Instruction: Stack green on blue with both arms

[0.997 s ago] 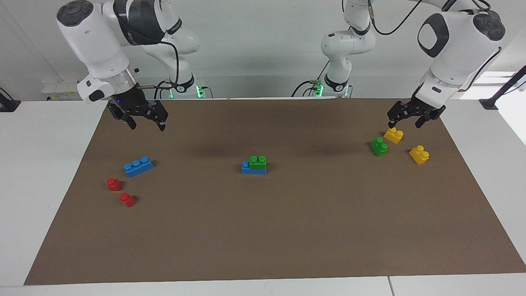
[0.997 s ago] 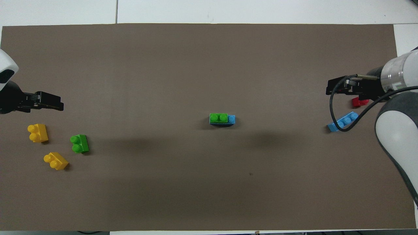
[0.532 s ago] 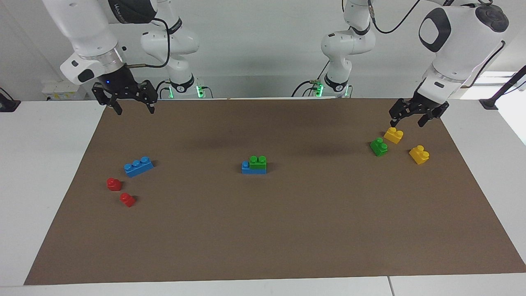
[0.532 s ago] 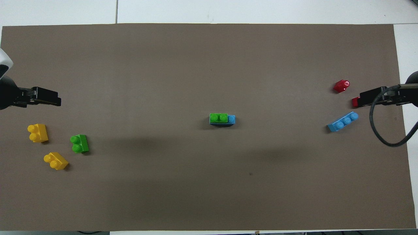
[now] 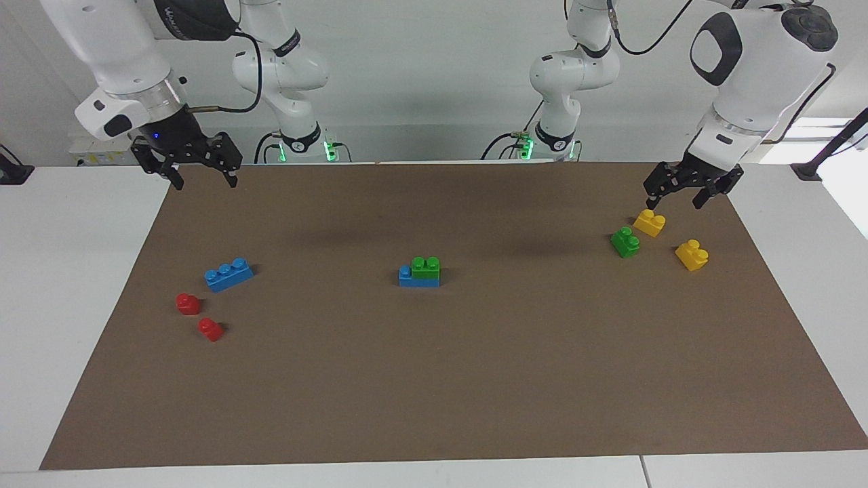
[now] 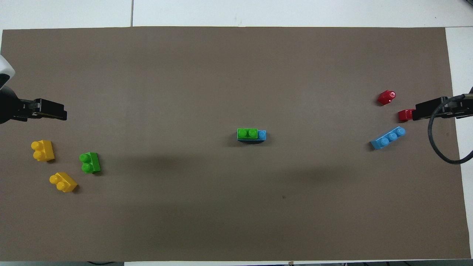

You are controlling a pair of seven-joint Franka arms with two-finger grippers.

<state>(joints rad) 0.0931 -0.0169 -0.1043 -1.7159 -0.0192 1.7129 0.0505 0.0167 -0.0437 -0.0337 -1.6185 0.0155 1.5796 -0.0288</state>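
Small green two-stud plastic brick [image 5: 426, 268] seated on long blue three-stud plastic brick [image 5: 418, 278]; left gripper [image 5: 685, 193] and right gripper [image 5: 189, 168] raised, fingers spread, empty. Stacking apparently finished; nothing further needed.

Green brick [image 5: 426, 267] is sitting on a blue brick [image 5: 415, 278] at frame centre, one blue stud showing. Right gripper [image 5: 201, 177] is hanging open in the upper left, over the brown mat's [image 5: 434, 379] corner. Left gripper [image 5: 677, 199] is hanging open at upper right, over a yellow brick [image 5: 649, 222]. A second blue brick [image 5: 228, 274] is lying at mid left, a second green brick [image 5: 625, 241] at mid right.
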